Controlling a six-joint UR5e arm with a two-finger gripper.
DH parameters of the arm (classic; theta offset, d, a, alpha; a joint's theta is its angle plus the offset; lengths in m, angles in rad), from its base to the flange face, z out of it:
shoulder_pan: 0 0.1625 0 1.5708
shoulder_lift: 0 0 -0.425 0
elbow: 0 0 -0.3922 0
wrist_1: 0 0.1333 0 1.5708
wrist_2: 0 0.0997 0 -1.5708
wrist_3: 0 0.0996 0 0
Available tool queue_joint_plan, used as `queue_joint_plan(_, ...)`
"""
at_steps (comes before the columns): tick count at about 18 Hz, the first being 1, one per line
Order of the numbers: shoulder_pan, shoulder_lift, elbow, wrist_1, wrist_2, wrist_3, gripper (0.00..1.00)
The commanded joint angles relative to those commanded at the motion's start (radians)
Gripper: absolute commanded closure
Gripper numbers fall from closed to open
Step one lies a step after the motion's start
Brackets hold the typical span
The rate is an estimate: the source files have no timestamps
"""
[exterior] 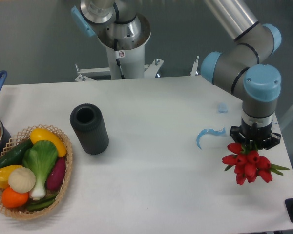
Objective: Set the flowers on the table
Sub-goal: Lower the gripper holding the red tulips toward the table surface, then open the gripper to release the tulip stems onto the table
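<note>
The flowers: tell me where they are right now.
The flowers hang at the right edge of the table, directly under the gripper, just right of the curled blue ribbon.

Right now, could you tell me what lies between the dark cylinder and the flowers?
Mostly bare table; only the blue ribbon lies between cylinder and flowers.

arm (244, 53): silver tube links, grey joint housings, light-blue round caps | base column (121, 46): white, small red-and-white sticker, black cable alongside | wrist: grey with black ring seams | pincer (254, 141): black body
</note>
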Motion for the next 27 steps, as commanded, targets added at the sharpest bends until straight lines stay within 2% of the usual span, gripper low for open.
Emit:
queue_joint_plan(7, -0.025, -0.017, 0.008, 0.003, 0.000, -0.021, 0.76)
queue_joint_plan(11, -0.034, -0.066, 0.038, 0.005, 0.017, -0.041, 0.76)
queue_joint_plan(17, -0.048, -0.094, 0.034, 0.003, 0.020, -0.126, 0.66)
queue_joint_plan(19, -0.054, -0.100, 0.031, 0.003, 0.020, -0.152, 0.57)
queue_joint_plan(21, -0.055, -0.110, 0.031, 0.003, 0.020, -0.155, 0.42)
queue_joint_plan(22, -0.061, -0.114, 0.029, 0.003, 0.020, -0.155, 0.19)
queue_joint_plan(23, -0.067, -0.115, 0.025, 0.005, 0.021, -0.155, 0.00)
queue_joint_plan(27, -0.072, -0.114, 0.017, 0.005, 0.071, -0.155, 0.00)
